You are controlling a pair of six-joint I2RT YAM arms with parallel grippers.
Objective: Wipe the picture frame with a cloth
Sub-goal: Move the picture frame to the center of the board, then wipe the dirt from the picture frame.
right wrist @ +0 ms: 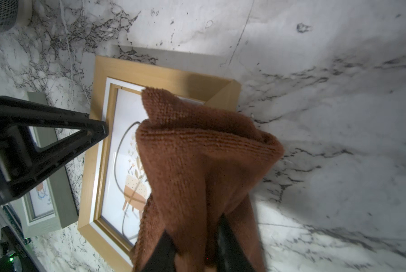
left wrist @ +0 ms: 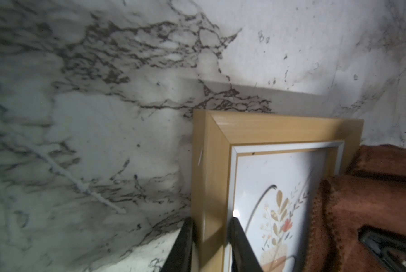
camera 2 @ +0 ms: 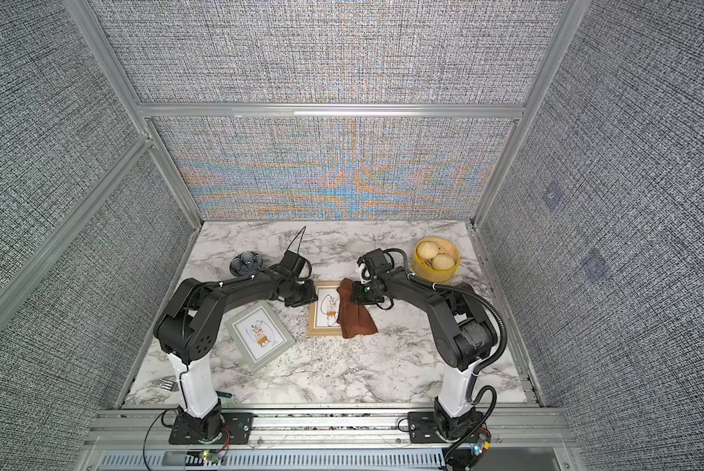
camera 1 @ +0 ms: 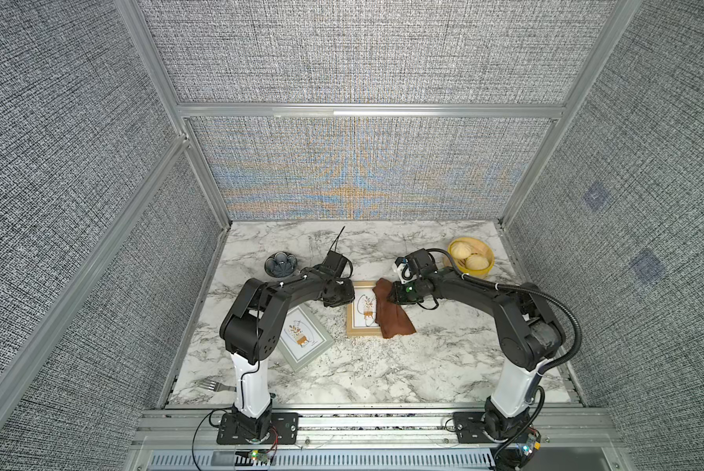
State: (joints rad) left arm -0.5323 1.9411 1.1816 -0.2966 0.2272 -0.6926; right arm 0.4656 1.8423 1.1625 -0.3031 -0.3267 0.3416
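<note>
Marble-patterned bench (camera 1: 383,367), with a wooden picture frame (camera 1: 361,331) clamped and a cloth (camera 1: 393,322) laid on it for wiping.
Near the bench's middle the wooden picture frame lies flat. The left end effector (left wrist: 211,223) has its jaws drawn narrow onto the frame's left rail, steadying it. The reddish-brown cloth covers the frame's right side and spills onto the bench toward the near edge, with a bunched fold pinched in the right end effector (right wrist: 195,235). To wipe well, I judge the fold should press flat on the frame's face and sweep toward the left rail in overlapping passes. The left grip must stay firm so the frame cannot skid.
</note>
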